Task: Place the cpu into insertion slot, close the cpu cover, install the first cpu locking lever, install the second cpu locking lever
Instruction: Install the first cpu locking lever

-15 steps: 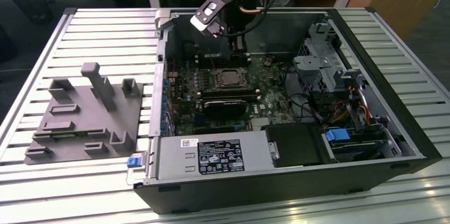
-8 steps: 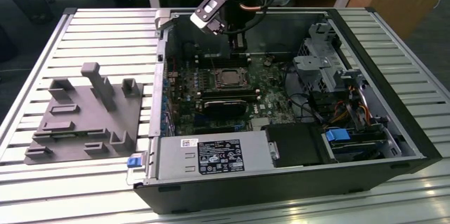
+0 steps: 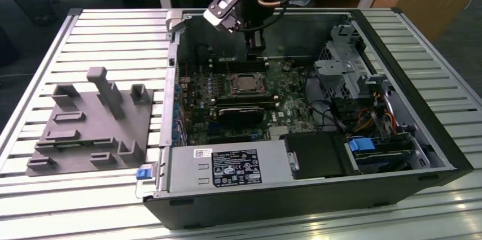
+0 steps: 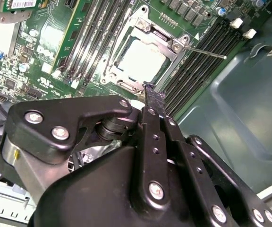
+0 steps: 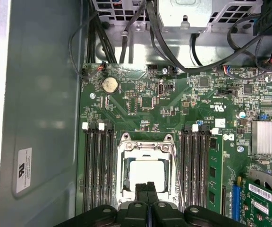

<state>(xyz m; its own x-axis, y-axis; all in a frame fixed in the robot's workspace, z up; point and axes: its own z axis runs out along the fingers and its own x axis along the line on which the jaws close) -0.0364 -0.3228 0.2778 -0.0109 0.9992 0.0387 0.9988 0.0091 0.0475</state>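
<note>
**Exterior view: cpu seated, cover down, lever work in hand**

In the exterior view a slatted table (image 3: 90, 31) carries an open case (image 3: 429, 144) and, on that view's left, a grey fixture (image 3: 83, 132). The arm reaches down into the case. Its gripper (image 3: 256, 53) hangs just above the green board (image 3: 290, 101), close to the slot.

In the first wrist view the slot (image 5: 123, 142) sits between two banks of memory slots (image 5: 98, 165). The cover (image 5: 145, 147) lies flat over it. The cpu (image 5: 145, 171) shows through the cover's window, seated square in the slot. The gripper is clenched, fingers pressed together with nothing between them. Its tips are over the slot's near edge; I cannot tell whether they touch it.

In the second wrist view a thin wire lever (image 4: 207, 52) juts from the slot's corner out across the memory slots, apparently not latched.

As I judge it, placing the cpu and closing the cover are done, and a locking lever is the step in hand. That step calls for the closed tips to bear on a very thin wire right beside the memory slots. A slip there could scrape the board.

A large label (image 3: 235, 168) sits on the power supply (image 3: 188, 172). A white sticker (image 5: 23, 170) is on the case wall, and a smaller sticker (image 5: 263, 191) on a green card (image 5: 249, 208). All carry print, which I leave unread.
</note>
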